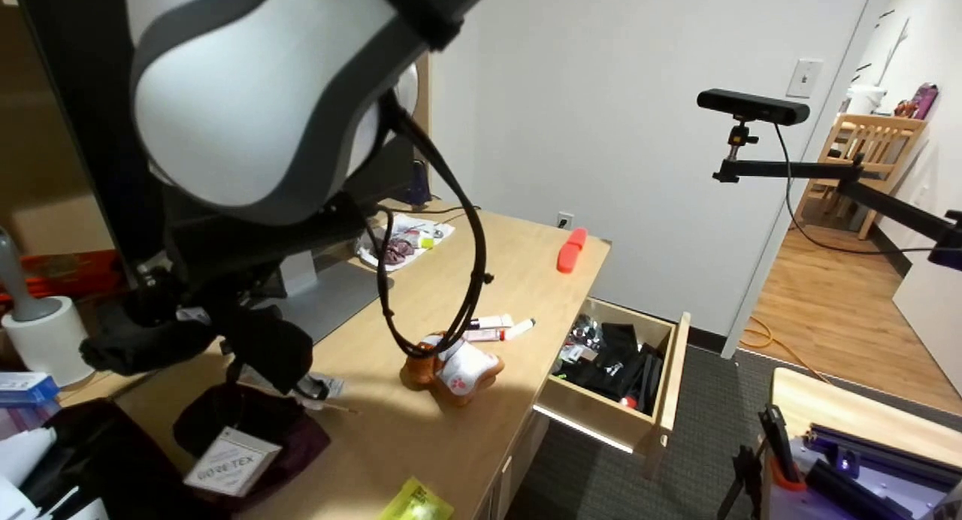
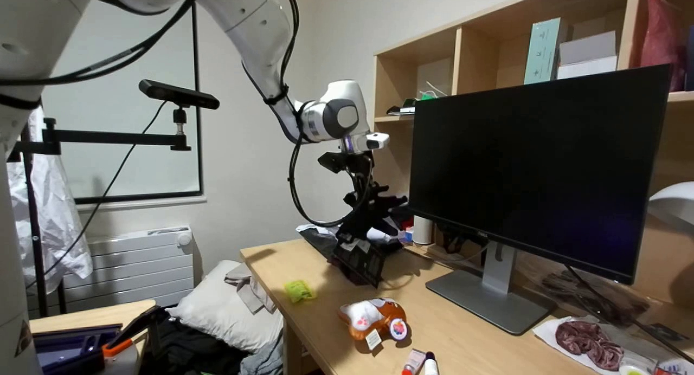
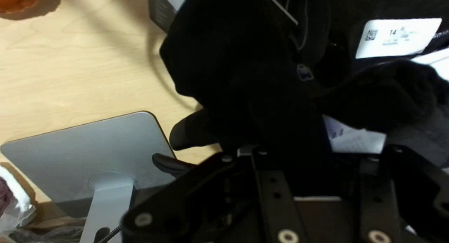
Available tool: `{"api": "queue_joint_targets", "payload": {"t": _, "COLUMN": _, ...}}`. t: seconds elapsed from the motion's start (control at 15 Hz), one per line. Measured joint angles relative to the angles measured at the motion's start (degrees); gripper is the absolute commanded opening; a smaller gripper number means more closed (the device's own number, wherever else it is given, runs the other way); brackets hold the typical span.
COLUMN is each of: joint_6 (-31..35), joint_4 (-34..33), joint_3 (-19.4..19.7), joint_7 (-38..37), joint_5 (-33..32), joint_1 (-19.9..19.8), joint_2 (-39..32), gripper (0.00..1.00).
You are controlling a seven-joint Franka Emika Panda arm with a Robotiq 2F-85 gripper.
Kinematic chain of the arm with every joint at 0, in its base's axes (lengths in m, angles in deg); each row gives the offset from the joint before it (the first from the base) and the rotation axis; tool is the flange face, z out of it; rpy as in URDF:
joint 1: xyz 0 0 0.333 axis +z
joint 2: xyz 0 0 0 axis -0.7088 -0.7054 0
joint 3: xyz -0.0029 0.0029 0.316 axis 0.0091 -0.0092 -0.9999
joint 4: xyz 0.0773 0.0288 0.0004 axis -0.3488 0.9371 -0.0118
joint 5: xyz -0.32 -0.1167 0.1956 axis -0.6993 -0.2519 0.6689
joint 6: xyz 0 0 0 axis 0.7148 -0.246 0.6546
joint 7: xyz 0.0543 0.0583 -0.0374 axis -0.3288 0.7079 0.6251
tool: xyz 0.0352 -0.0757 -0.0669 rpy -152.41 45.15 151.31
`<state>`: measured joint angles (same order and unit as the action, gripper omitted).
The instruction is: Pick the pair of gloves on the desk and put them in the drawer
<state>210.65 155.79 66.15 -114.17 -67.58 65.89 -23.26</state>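
- Lower right in an exterior view, the drawer (image 1: 597, 418) juts open past the edge of the worktop (image 1: 391, 437).
- The end effector (image 3: 308, 157), part-closed, grips black gloves (image 3: 242, 67).
- Only the wrist view shows their emblem (image 3: 305, 72).

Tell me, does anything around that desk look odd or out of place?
Mildly: a plush toy lies on the desk, perhaps odd near a monitor; the drawer stands open, messily filled. I see nothing spilled.

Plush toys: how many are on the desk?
1: the orange-and-white plush toy on the desk, between the yellow packet and the red-capped tube. More may be hidden.
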Motion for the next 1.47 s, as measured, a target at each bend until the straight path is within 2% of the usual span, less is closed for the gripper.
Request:
{"api": "queue_joint_targets", "payload": {"t": 0.47, "joint_6": -6.92, "joint_4": 2.73, "joint_3": 0.07, "joint_7": 0.56, "joint_5": 0.05, "joint_1": -4.64, "joint_2": 10.93, "gripper": 0.09}}
{"api": "queue_joint_targets", "payload": {"t": 0.8, "joint_6": -17.75, "joint_4": 4.50, "joint_3": 0.11, "joint_7": 4.78, "joint_5": -0.44, "joint_1": -8.79, "joint_2": 18.08, "gripper": 0.09}}
{"api": "queue_joint_targets", "payload": {"t": 1.2, "joint_6": -29.37, "joint_4": 7.00, "joint_3": 1.35, "joint_7": 7.97, "joint_5": -3.04, "joint_1": -15.84, "joint_2": 25.27, "gripper": 0.09}}
{"api": "queue_joint_targets", "payload": {"t": 1.47, "joint_6": -33.17, "joint_4": 8.95, "joint_3": 3.35, "joint_7": 8.10, "joint_5": -5.73, "joint_1": -20.88, "joint_2": 27.64, "gripper": 0.09}}
